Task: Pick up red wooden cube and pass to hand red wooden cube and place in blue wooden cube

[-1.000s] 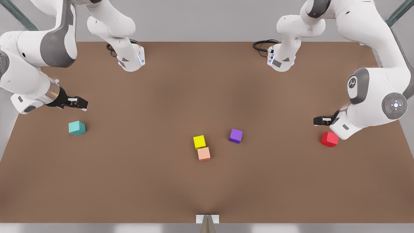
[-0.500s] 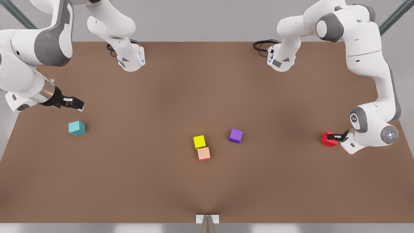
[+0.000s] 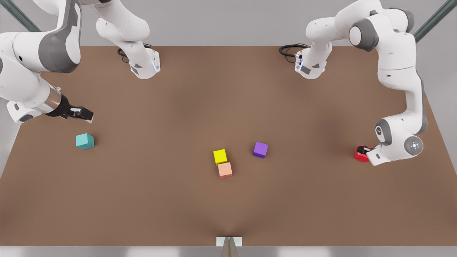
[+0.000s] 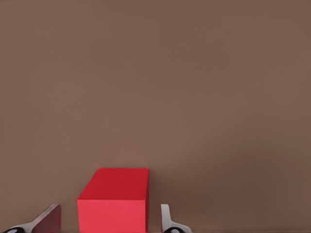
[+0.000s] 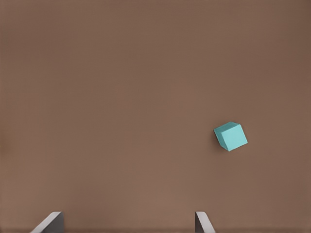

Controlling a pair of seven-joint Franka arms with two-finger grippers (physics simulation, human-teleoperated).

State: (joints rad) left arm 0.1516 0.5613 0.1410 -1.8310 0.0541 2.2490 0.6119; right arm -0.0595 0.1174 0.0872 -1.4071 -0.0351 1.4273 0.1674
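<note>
The red wooden cube [image 3: 359,155] rests on the table at the front view's right. My left gripper [image 3: 363,150] is down at it. In the left wrist view the cube [image 4: 114,201] sits between the two fingers [image 4: 50,219], with a small gap on each side, so this gripper is open around it. The blue wooden cube [image 3: 85,141], teal in colour, lies on the table at the front view's left. My right gripper [image 3: 86,115] hovers open a little behind and above it. From the right wrist the teal cube [image 5: 231,136] appears off to one side, beyond the gripper [image 5: 129,216].
A yellow cube [image 3: 220,156] and a salmon-orange cube [image 3: 225,170] touch near the middle of the brown table [image 3: 228,207]. A purple cube [image 3: 260,149] stands a little to their right. Both arm bases [image 3: 144,66] sit at the far edge.
My left gripper has come down from above and behind the red cube until its fingers straddle it. The right gripper shifted slightly and now holds still.
</note>
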